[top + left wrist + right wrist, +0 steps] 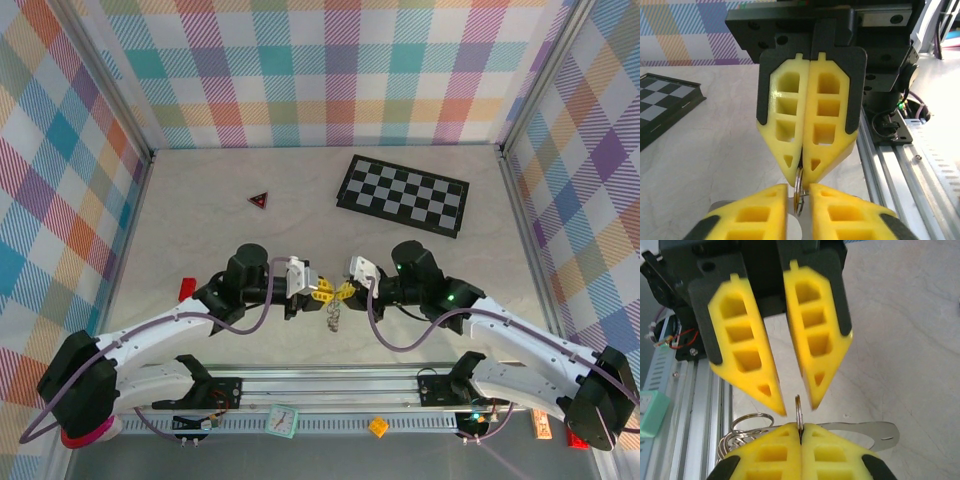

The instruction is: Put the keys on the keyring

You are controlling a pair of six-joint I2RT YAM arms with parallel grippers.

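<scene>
My two grippers meet tip to tip over the table's near middle. The right gripper is shut on a silvery split ring of the keyring, held edge-on. The left gripper is open, with one yellow finger on each side of that ring and not touching it. More silver rings, chain links and a flat metal tag hang below the right fingers, and the chain dangles under the grippers. The blue and green keys are out of view.
A black-and-white checkerboard lies at the back right and a small red triangle at the back left. A red block sits by the left arm. The aluminium rail runs along the near edge, and plaid walls enclose the table.
</scene>
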